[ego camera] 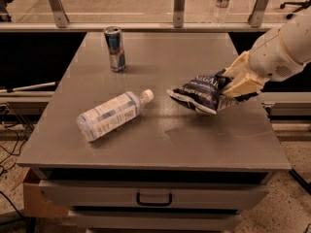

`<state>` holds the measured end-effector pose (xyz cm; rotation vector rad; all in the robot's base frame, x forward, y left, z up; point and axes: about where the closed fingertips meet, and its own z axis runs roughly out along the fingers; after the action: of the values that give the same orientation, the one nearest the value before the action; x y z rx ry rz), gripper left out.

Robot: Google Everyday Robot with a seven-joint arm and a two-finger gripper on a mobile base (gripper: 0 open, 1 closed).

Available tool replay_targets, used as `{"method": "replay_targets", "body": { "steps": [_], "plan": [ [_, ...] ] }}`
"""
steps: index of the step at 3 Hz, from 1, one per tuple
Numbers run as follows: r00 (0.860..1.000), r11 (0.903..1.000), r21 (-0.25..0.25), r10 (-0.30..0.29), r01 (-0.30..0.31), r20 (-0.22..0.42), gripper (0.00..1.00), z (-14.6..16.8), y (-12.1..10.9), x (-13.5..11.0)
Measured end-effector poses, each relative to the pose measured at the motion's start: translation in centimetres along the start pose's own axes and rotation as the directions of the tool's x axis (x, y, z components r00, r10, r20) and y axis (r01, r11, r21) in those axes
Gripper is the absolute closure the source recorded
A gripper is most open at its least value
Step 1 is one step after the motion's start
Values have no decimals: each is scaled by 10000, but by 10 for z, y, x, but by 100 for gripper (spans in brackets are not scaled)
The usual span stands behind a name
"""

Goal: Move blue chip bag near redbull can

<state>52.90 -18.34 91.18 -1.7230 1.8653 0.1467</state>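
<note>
On the left half of the table (146, 147) a clear water bottle (111, 115) lies on its side with its white cap pointing right, and behind it, near the far edge, the redbull can (115, 48) stands upright. Well apart from the can, over the right part of the table, the blue chip bag (197, 94) hangs tilted with its free end pointing left. The hand (226, 85), reaching in from the right edge, is clamped onto the bag's right end.

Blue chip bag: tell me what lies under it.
Only grey table and shadow show under the blue chip bag. The pincer, at the table's right, grips its right end, hiding what lies there.
</note>
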Motion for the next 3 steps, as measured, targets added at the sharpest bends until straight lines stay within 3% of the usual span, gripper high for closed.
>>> {"method": "replay_targets", "body": {
  "steps": [1, 3],
  "plan": [
    [9992, 9954, 907, -267, 293, -305, 100, -23, -19, -7],
    [9991, 9932, 1129, -237, 276, -363, 100, -26, -21, -10]
  ]
}}
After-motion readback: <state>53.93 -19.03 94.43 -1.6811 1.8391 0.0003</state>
